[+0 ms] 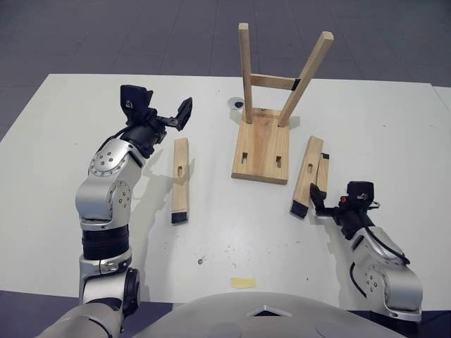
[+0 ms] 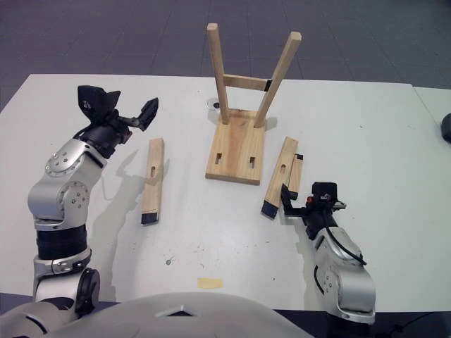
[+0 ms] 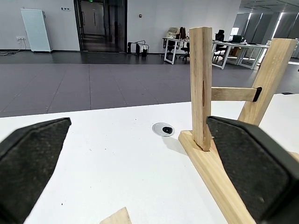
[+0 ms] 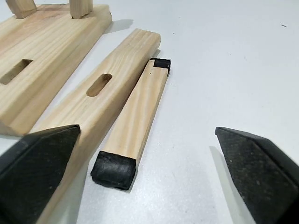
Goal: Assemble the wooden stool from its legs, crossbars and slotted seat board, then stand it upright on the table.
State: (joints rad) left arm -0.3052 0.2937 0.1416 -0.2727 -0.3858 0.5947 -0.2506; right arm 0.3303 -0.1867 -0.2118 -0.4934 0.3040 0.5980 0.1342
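The slotted seat board (image 1: pixel 261 148) lies flat on the white table, with two legs (image 1: pixel 245 70) standing in its far slots, joined by a crossbar (image 1: pixel 271 81). Its two near slots are bare. One loose leg (image 1: pixel 180 179) lies to the left of the board. Another loose leg (image 1: pixel 307 174) lies to the right, with a short black-tipped crossbar (image 4: pixel 135 109) alongside it. My left gripper (image 1: pixel 169 116) hangs open above the table, left of the board and just beyond the left loose leg. My right gripper (image 4: pixel 147 130) is open, low over the near end of the short crossbar.
A round grey grommet (image 1: pixel 235 103) sits in the table just left of the standing legs. A small yellow scrap (image 1: pixel 243 282) lies near the front edge. A dark object (image 2: pixel 446 127) shows at the far right. The seat board lies between the loose legs.
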